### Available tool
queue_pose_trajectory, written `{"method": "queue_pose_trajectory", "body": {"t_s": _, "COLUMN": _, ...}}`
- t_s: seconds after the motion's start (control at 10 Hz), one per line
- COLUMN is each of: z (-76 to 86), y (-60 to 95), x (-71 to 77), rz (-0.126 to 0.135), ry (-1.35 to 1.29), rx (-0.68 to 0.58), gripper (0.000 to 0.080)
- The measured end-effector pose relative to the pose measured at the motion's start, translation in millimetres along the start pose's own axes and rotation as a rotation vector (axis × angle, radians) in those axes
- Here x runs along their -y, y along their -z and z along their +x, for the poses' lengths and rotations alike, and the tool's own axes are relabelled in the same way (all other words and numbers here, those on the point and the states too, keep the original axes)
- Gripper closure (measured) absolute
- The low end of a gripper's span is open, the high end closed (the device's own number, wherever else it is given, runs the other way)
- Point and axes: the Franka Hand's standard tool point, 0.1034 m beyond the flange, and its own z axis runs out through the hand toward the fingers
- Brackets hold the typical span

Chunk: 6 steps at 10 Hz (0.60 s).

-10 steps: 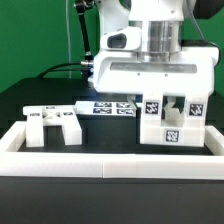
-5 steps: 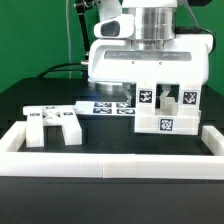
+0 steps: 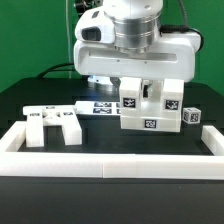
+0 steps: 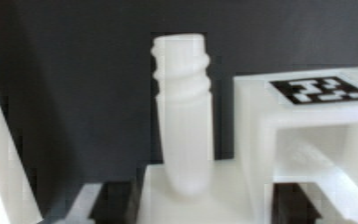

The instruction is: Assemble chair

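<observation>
Shows a low white border rail nearest. Behind it, at the exterior view's left, shows a loose chair piece on the black table. Farther back, shows the gripper clamped narrowly on a tilted, tagged chair section, with the marker board beyond.

We saw a Franka arm whose gripper had a wide, boxy white housing with rounded corners, filling the upper centre of the exterior frame. Above it sat a round wrist flange, silver-grey and ringed with fine horizontal bands. To the flange's left was a rounded white link shell with a dark recess. A thin pale cable ran down at the upper left, and a dark cable curved away behind the housing toward the left edge. Two short pale fingers projected from the housing's underside.
</observation>
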Motion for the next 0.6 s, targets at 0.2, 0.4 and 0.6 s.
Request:
{"method": "queue_pose_trajectory", "body": {"t_s": 0.2, "z": -1.8, "y": -6.7, "x": -7.1, "rz": -0.012, "ry": -0.013, "rx": 0.134, "gripper": 0.047}}
{"method": "queue_pose_trajectory", "body": {"t_s": 0.4, "z": -2.8, "y": -14.7, "x": -12.5, "rz": -0.026, "ry": -0.022, "rx": 0.261, "gripper": 0.047}}
{"method": "queue_pose_trajectory", "body": {"t_s": 0.6, "z": -0.5, "y": -17.5, "x": -17.1, "rz": -0.037, "ry": -0.029, "rx": 0.365, "gripper": 0.047}}
